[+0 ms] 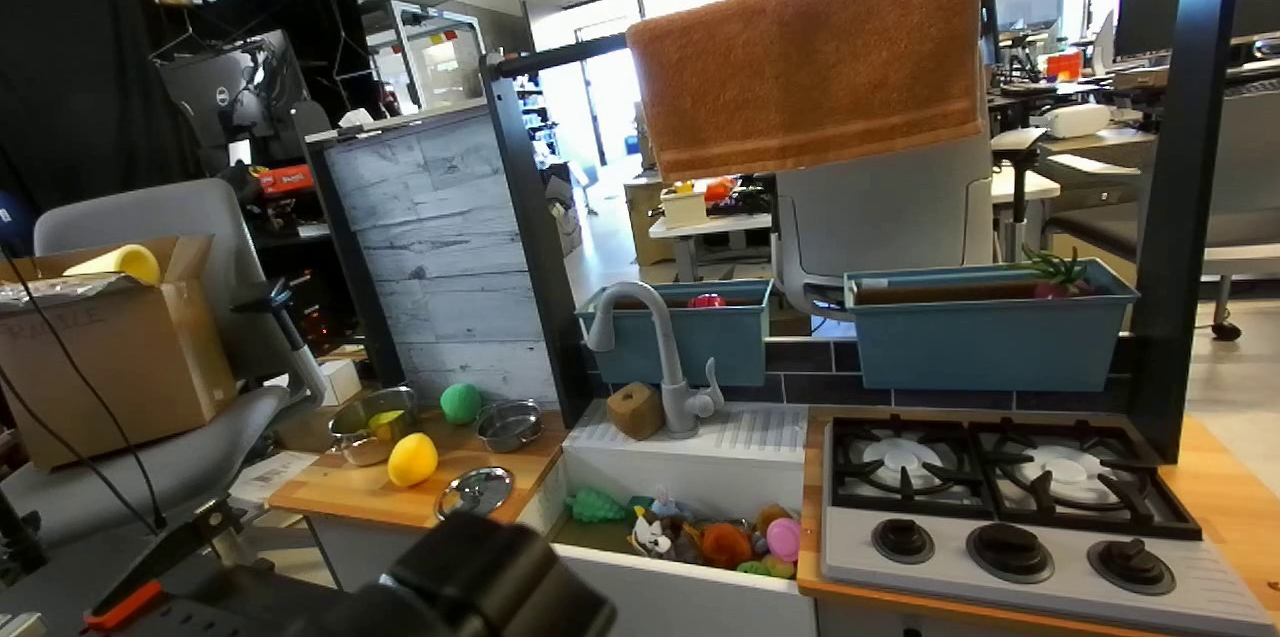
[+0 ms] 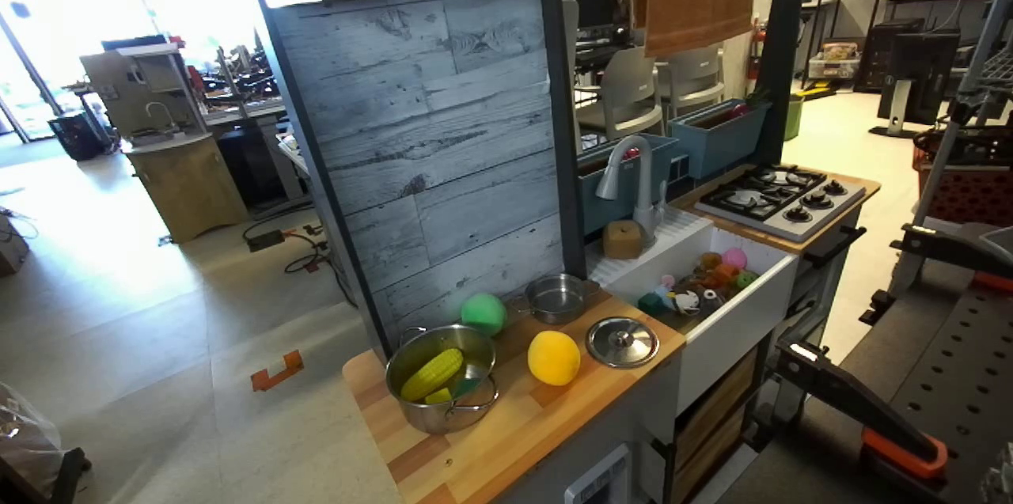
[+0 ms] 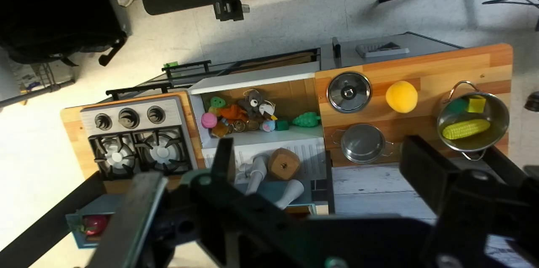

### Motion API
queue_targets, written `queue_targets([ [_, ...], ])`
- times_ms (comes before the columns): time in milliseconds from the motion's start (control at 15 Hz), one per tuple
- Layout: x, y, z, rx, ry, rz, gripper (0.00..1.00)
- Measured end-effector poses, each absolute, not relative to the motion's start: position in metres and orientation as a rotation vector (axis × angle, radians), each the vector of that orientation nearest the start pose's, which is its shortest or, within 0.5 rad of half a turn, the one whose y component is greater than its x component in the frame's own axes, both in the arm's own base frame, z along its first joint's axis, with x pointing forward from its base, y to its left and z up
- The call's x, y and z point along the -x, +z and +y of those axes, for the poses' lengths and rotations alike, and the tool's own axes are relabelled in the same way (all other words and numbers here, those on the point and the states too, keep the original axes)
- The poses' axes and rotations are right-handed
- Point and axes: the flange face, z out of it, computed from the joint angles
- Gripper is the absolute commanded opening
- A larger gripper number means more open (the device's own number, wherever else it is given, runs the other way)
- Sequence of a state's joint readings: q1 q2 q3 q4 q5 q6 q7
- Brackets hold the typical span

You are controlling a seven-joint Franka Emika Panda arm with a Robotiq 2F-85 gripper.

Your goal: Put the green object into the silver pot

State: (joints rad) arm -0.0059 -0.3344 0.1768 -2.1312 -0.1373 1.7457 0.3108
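The green object, a bright green rounded lump, sits on the wooden counter against the grey wood panel in both exterior views (image 1: 461,403) (image 2: 483,314). In the wrist view it is hidden behind the right-hand finger. There are two silver pots. A small shallow one (image 1: 509,426) (image 2: 556,299) (image 3: 363,143) stands beside the green object. A deeper one (image 1: 351,447) (image 2: 438,415) (image 3: 502,128) on its other side holds corn and yellow and green pieces. My gripper (image 3: 320,148) is wide open and empty, high above the kitchen. I cannot make it out surely in the exterior views.
A yellow rounded piece (image 2: 554,358) (image 3: 401,96) and a silver lid (image 2: 622,342) (image 3: 349,92) lie on the counter. The sink (image 2: 748,300) holds several toys. A faucet (image 2: 643,187), brown block (image 2: 623,240) and stove (image 2: 772,195) stand beyond. The panel (image 2: 443,148) rises behind the counter.
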Motion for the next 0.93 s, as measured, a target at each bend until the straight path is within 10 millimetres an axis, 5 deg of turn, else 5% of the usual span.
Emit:
queue_targets([
  [667, -0.447, 0.538, 0.072, 3.331, 0.004, 0.201, 1.00],
  [933, -0.471, 0.497, 0.074, 3.307, -0.070, 0.129, 1.00],
])
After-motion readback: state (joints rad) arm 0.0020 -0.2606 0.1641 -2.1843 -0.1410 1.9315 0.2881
